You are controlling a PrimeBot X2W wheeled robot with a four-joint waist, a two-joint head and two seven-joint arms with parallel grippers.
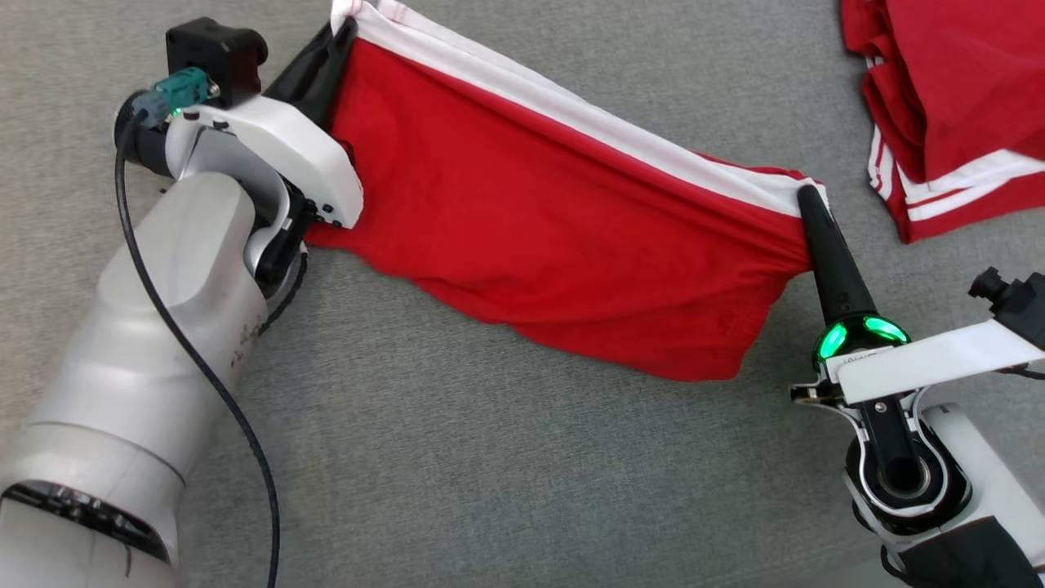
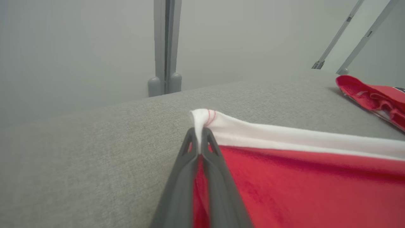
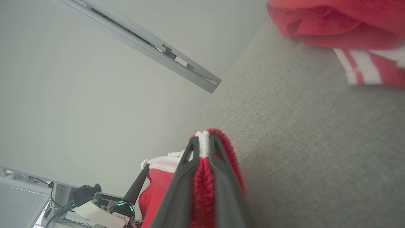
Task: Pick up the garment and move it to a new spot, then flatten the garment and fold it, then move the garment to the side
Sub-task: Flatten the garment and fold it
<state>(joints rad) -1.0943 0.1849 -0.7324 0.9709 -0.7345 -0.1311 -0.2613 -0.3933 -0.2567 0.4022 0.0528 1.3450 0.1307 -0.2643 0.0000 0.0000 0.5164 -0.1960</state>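
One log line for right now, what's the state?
left gripper: shut on garment corner | right gripper: shut on other corner | garment: stretched between them

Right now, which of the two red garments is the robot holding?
The red garment in the middle, stretched between the left gripper and right gripper, both shut on its white-banded edge. The other red garment lies bunched, untouched, at the far right.

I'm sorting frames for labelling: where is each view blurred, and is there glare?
Head view: sharp, evenly lit, no glare; the garment casts a faint shadow on the grey surface. Left wrist view: left gripper blurs toward the bottom edge, background hazy. Right wrist view: right gripper likewise; second garment soft.
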